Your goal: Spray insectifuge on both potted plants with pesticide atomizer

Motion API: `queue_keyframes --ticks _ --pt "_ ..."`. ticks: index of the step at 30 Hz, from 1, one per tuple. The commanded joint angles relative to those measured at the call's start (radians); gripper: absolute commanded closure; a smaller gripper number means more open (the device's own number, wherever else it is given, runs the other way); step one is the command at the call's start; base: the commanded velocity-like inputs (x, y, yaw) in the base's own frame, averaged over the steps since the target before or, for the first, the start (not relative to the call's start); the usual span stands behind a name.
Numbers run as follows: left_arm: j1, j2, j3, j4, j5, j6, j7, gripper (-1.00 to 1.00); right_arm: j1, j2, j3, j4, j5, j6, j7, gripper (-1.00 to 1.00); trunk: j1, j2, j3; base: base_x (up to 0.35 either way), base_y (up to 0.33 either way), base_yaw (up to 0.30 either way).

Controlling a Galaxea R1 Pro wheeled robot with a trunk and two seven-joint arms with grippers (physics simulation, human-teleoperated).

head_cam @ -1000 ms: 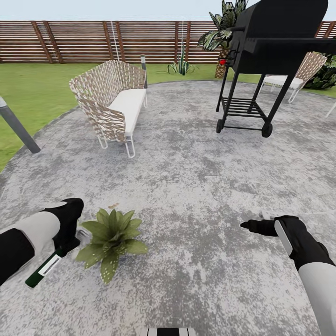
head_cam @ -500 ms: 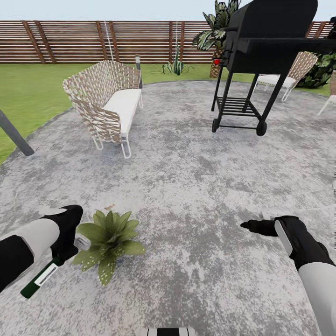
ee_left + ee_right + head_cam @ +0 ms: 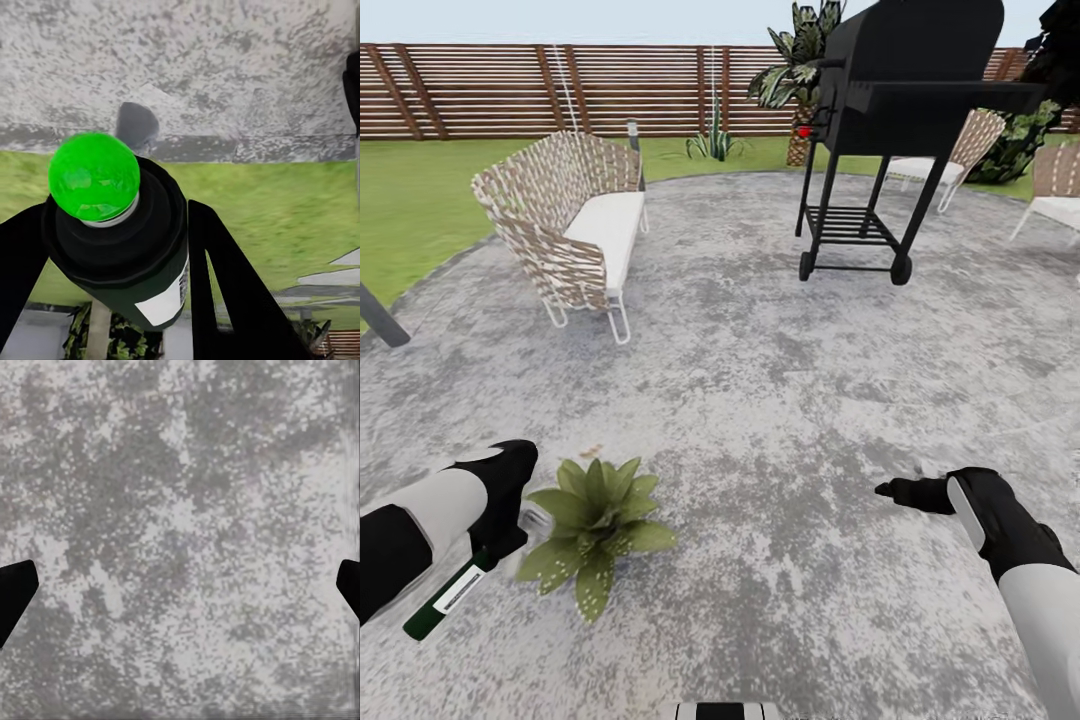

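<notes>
My left gripper is shut on the pesticide atomizer, a dark green bottle with a white label, held slanted low over the paved patio of the garden. In the left wrist view the atomizer sits between the two black fingers of the left gripper, its top showing bright green. One potted plant, a low rosette of speckled green leaves, stands right beside that gripper. Over bare paving at the lower right, the right gripper is open and holds nothing; its fingertips stand wide apart in the right gripper view.
A wicker bench stands at the back left and a black grill at the back right. White chairs and a palm plant sit behind the grill. Grass and a brown fence border the patio.
The whole view has swung to the right, so bench and grill sit further left. Both arms keep their poses, and the left gripper still holds the atomizer beside the plant.
</notes>
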Motion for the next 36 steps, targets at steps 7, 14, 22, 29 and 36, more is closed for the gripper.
queue_keyframes --ticks 7,14,22,29,36 --pt "0.000 -0.002 -0.005 -0.003 -0.011 0.007 -0.009 1.00 -0.001 -0.001 -0.005 0.000 -0.004 0.005 0.001 -1.00 0.000 0.000 -0.001 0.000 0.222 -0.177" --pt "-0.001 -0.001 -0.011 -0.003 -0.011 0.007 -0.009 1.00 -0.001 -0.001 -0.007 0.001 -0.004 0.005 0.000 -1.00 0.000 0.000 -0.001 -0.002 0.079 -0.132" --pt "-0.001 -0.002 -0.011 -0.003 -0.011 0.007 -0.009 1.00 -0.001 -0.001 -0.008 0.039 -0.004 0.005 0.000 -1.00 0.000 0.000 -0.001 -0.021 0.256 -0.106" --pt "0.000 -0.004 -0.013 -0.003 -0.011 0.007 -0.009 1.00 -0.001 -0.001 -0.008 0.044 -0.004 0.005 0.000 -1.00 0.000 0.000 -0.001 0.000 0.103 -0.002" --pt "0.001 -0.005 -0.013 -0.003 -0.011 0.007 -0.010 1.00 -0.001 -0.001 -0.008 0.045 -0.003 0.005 0.000 -1.00 0.000 0.000 -0.001 0.000 0.023 -0.174"
